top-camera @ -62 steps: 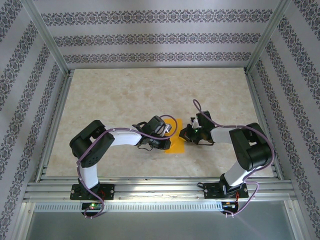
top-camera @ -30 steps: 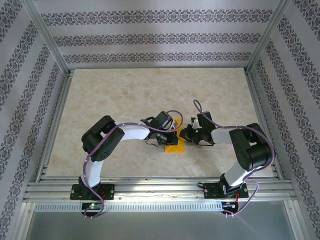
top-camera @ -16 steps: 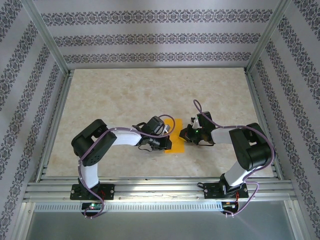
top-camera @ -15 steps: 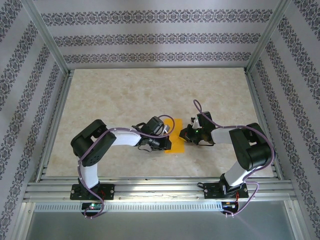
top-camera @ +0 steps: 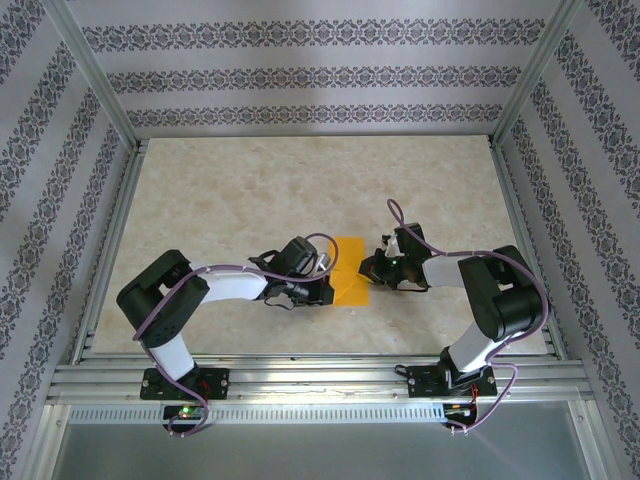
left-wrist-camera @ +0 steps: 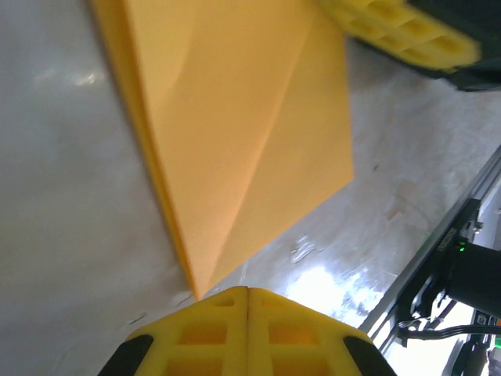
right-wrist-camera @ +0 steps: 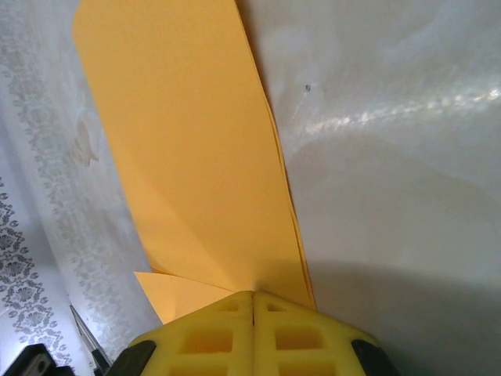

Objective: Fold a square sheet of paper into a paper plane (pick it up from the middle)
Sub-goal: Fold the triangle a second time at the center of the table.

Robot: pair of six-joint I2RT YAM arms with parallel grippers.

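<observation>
Top external view puts the square sheet of paper (top-camera: pixel 350 271) flat on the table (top-camera: pixel 250 190) — already folded into a narrower, layered strip, not yet a dart. The left gripper (top-camera: pixel 322 288) is at its left edge and the right gripper (top-camera: pixel 368 268) at its right edge, both low and close across it. Both tools are closed, fingers pressed together. From the left wrist camera the shut fingertips (left-wrist-camera: pixel 196 341) sit at one corner of the sheet, touching it or just off it, and no paper is visible between them. From the right wrist camera the shut fingertips (right-wrist-camera: pixel 203 337) cover the sheet's layered edge, and I cannot tell whether they pin it from above or nip it. The likely trouble is slip: the right tool bears on only a small patch of that edge. A push or stroke from the left tool could therefore pivot or drag the whole sheet across the smooth table instead of sharpening a crease. A closed tip meeting the stacked edge head-on could also dig under a layer and lift or crumple it — the layers look slightly fanned at that edge. Any skew here would carry into later folds and leave the finished shape lopsided. With both tools so near each other over the sheet, a careless sweep could knock them together too.
</observation>
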